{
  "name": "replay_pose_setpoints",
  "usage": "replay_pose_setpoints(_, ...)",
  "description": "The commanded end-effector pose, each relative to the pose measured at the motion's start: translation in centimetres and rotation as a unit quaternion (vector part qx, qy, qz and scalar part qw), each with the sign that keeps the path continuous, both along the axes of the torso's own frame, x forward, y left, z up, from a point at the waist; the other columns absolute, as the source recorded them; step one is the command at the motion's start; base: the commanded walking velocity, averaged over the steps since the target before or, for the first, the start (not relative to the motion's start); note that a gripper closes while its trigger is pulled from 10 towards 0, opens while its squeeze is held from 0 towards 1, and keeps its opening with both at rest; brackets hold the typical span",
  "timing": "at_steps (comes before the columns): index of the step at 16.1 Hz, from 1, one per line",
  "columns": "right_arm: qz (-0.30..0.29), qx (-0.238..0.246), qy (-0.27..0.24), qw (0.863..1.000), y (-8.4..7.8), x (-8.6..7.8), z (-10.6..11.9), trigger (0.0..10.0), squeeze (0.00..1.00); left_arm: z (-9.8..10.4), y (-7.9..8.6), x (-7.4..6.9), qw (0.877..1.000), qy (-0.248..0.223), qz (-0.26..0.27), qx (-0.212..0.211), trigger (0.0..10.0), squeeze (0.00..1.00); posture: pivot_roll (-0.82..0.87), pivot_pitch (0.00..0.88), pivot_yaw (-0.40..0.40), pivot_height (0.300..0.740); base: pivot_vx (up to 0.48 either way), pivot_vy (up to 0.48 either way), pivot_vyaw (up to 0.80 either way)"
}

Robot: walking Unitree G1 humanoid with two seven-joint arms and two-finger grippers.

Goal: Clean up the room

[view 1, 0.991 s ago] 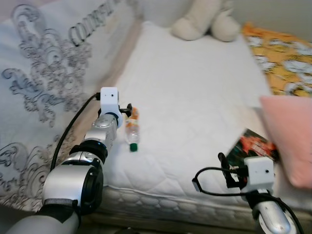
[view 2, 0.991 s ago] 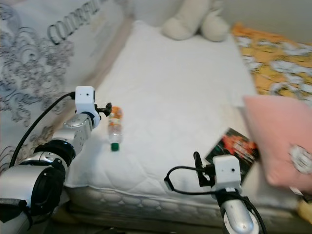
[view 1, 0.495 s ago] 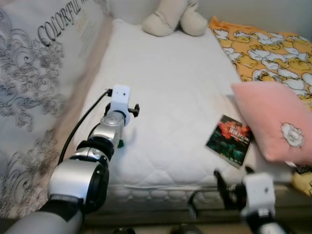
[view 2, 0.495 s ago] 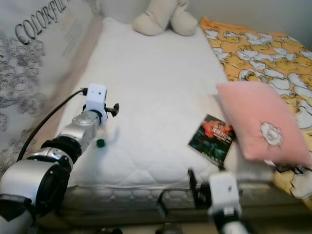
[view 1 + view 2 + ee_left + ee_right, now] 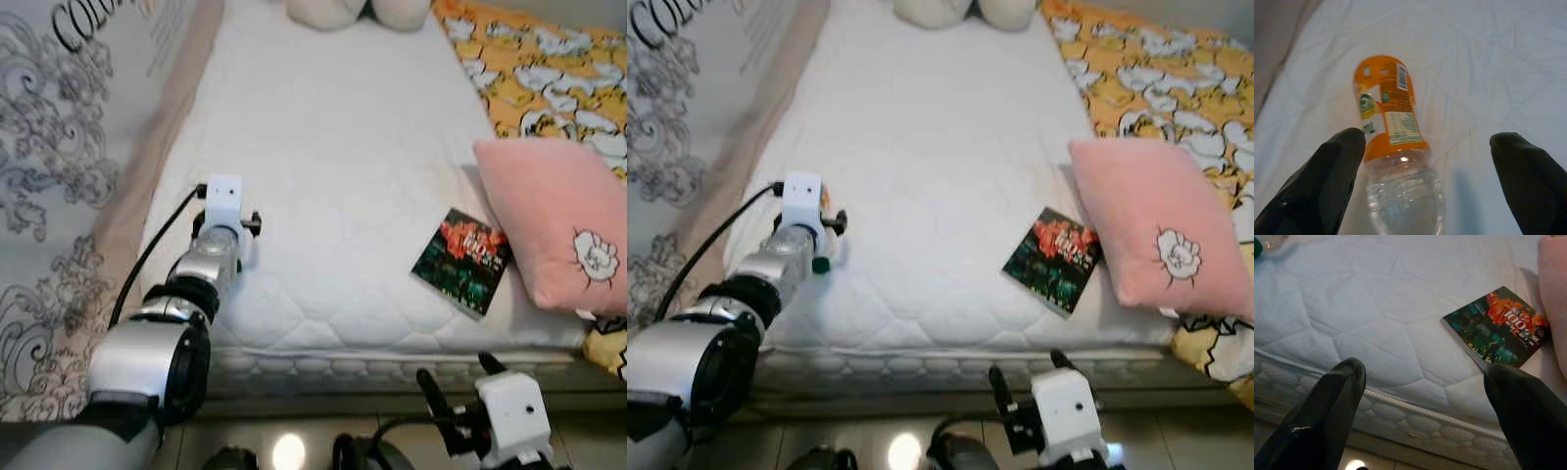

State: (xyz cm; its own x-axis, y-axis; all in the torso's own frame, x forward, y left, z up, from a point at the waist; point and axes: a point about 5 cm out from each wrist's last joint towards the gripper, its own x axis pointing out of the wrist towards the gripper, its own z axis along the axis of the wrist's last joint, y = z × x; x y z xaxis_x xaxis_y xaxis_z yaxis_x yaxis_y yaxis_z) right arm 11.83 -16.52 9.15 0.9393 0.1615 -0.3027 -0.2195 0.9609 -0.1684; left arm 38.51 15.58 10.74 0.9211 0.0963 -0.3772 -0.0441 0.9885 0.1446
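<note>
Left gripper [image 5: 1427,183]: spread wide above bottle [image 5: 1396,161] lying on bed [image 5: 333,147], holding nothing; right gripper [image 5: 1422,418]: wide apart, empty, facing book [image 5: 1494,327]

White quilted bed [image 5: 333,127], seen from its near edge. Lying near the near-left corner, a clear plastic bottle [image 5: 1396,147] with orange label and green cap. Toward the near-right corner, a dark, colourful book [image 5: 461,260] lying flat, just beside a pink pillow [image 5: 558,225] at the right edge. Along the right side, an orange patterned blanket [image 5: 549,69]. At the far edge, a cream plush toy [image 5: 960,10].
</note>
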Motion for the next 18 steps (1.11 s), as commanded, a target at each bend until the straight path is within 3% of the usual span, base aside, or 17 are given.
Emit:
replay_pose_setpoints(1, 0.010, 0.005, -0.003, 1.000, 0.2, -0.1, 0.6, 10.0, 0.00, -0.6, -0.2, -0.3, 1.000, 0.009, 0.002, 0.007, 10.0, 0.00, -0.32, 0.172, -0.076, 0.740, 0.000, 0.000, 0.00)
replay_pose_setpoints(3, 0.016, 0.005, 0.001, 1.000, 0.3, -0.4, 0.7, 10.0, 0.00, -0.9, 0.1, -0.5, 0.999, 0.012, 0.016, 0.033, 10.0, 0.00, -0.33, 0.182, -0.082, 0.740, 0.000, 0.000, 0.00)
replay_pose_setpoints(4, 0.018, 0.005, 0.004, 1.000, 0.3, -0.6, 0.8, 10.0, 0.00, -1.0, 0.3, -0.6, 0.997, 0.012, 0.020, 0.067, 10.0, 0.00, -0.33, 0.190, -0.084, 0.740, 0.000, 0.000, 0.00)
replay_pose_setpoints(7, 0.020, 0.005, 0.012, 1.000, 0.3, -1.1, 1.0, 10.0, 0.00, -2.2, -0.2, -1.2, 0.992, 0.033, 0.004, 0.120, 10.0, 0.00, -0.35, 0.200, -0.088, 0.740, 0.000, 0.000, 0.00)
replay_pose_setpoints(11, 0.022, 0.003, 0.021, 1.000, 0.5, -1.5, 0.9, 10.0, 0.00, -2.5, 2.3, -1.8, 0.984, 0.041, 0.068, 0.160, 10.0, 0.00, -0.36, 0.201, -0.087, 0.740, 0.000, 0.000, 0.00)
replay_pose_setpoints(13, 0.022, 0.003, 0.025, 0.999, 0.4, -1.6, 0.8, 10.0, 0.00, -2.5, 2.4, -1.7, 0.985, 0.040, 0.063, 0.157, 10.0, 0.00, -0.35, 0.200, -0.085, 0.740, 0.000, 0.000, 0.00)
replay_pose_setpoints(15, 0.025, 0.002, 0.026, 0.999, 0.5, -1.4, 0.8, 10.0, 0.00, -2.3, 1.6, -1.5, 0.991, 0.035, 0.046, 0.123, 10.0, 0.00, -0.35, 0.198, -0.087, 0.740, 0.000, 0.000, 0.00)
replay_pose_setpoints(16, 0.028, 0.001, 0.024, 0.999, 0.6, -1.2, 0.8, 10.0, 0.00, -2.4, 1.1, -1.4, 0.993, 0.036, 0.031, 0.109, 0.0, 0.00, -0.34, 0.194, -0.087, 0.740, 0.000, 0.000, 0.00)
replay_pose_setpoints(18, 0.029, 0.001, 0.022, 0.999, 0.5, -0.8, 0.8, 10.0, 0.00, -2.4, 0.6, -1.4, 0.994, 0.039, 0.010, 0.100, 0.0, 0.00, -0.34, 0.191, -0.086, 0.740, 0.000, 0.000, 0.00)
